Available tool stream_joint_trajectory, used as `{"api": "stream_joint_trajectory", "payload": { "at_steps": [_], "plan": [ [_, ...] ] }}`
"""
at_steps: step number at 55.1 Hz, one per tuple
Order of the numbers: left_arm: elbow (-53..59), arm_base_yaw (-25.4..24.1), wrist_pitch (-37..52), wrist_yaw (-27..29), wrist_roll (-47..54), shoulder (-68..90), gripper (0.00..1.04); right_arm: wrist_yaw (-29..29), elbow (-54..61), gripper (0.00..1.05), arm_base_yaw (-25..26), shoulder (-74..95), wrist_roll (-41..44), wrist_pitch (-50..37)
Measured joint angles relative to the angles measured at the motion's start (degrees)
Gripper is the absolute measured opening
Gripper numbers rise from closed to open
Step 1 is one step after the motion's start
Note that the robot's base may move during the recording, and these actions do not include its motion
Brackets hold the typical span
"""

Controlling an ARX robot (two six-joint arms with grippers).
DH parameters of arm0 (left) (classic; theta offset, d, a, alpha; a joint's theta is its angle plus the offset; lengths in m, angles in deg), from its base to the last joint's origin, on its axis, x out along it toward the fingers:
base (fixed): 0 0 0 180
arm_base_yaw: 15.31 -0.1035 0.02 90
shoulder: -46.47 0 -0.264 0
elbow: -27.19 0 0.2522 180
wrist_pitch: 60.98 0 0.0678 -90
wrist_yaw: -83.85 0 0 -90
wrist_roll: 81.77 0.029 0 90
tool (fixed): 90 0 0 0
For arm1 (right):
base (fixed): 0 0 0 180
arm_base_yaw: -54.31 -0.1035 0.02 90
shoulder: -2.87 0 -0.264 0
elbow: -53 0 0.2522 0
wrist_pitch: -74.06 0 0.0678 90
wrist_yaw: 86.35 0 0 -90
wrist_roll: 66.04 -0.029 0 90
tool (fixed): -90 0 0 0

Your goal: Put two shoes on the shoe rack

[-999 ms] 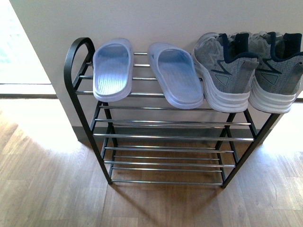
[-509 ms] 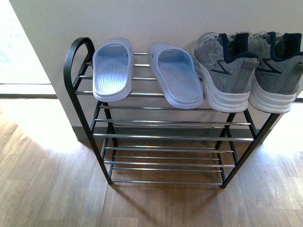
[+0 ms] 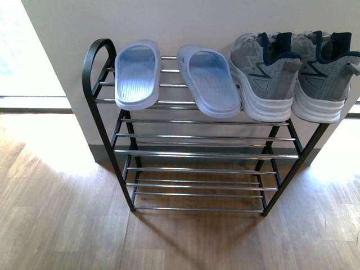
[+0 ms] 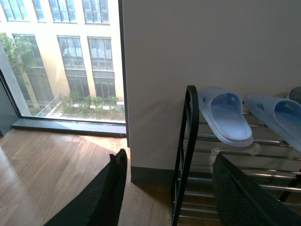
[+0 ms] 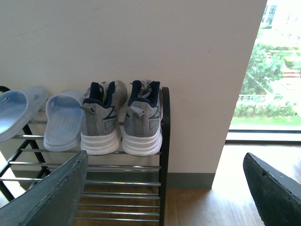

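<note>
While both grippers, left point(image 4: 167, 188) and right point(image 5: 171, 188), hang spread and empty, pale blue rubber slides point(image 3: 177, 79) and grey knit sneakers point(image 3: 295, 73) occupy the black-framed chrome-bar shoe rack's point(image 3: 107, 129) top shelf.

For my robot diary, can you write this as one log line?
slides top shelf | sneakers top shelf | shoe rack | left gripper open | right gripper open

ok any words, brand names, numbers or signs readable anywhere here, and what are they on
None can be read.
Grey sneakers: a navy zigzag mark on the side, no letters.
Pale blue slides: only ribbed footbeds, no lettering visible.
Shoe rack, wall, floor: no labels or signs.
Building outside the window, in the left wrist view: no signage visible.
</note>
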Motion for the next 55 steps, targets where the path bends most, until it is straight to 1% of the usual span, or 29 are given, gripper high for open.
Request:
{"api": "stream_joint_trajectory", "payload": {
  "at_steps": [7, 10, 12, 14, 17, 55],
  "plan": [
    [0.0, 0.0, 0.0, 0.0, 0.0, 0.0, 0.79, 0.02, 0.0, 0.96, 0.0, 0.02, 0.0, 0.0],
    [0.0, 0.0, 0.0, 0.0, 0.0, 0.0, 0.86, 0.02, 0.0, 0.96, 0.0, 0.02, 0.0, 0.0],
    [0.0, 0.0, 0.0, 0.0, 0.0, 0.0, 0.93, 0.02, 0.0, 0.96, 0.0, 0.02, 0.0, 0.0],
    [0.0, 0.0, 0.0, 0.0, 0.04, 0.0, 0.97, 0.02, 0.0, 0.96, 0.0, 0.02, -0.02, 0.0],
    [0.0, 0.0, 0.0, 0.0, 0.11, -0.02, 0.95, 0.02, 0.0, 0.96, 0.0, 0.02, -0.02, 0.0],
    [0.0, 0.0, -0.02, 0.0, 0.17, -0.02, 0.95, 0.13, 0.0, 0.96, 0.0, -0.04, -0.02, 0.02]
  ]
}}
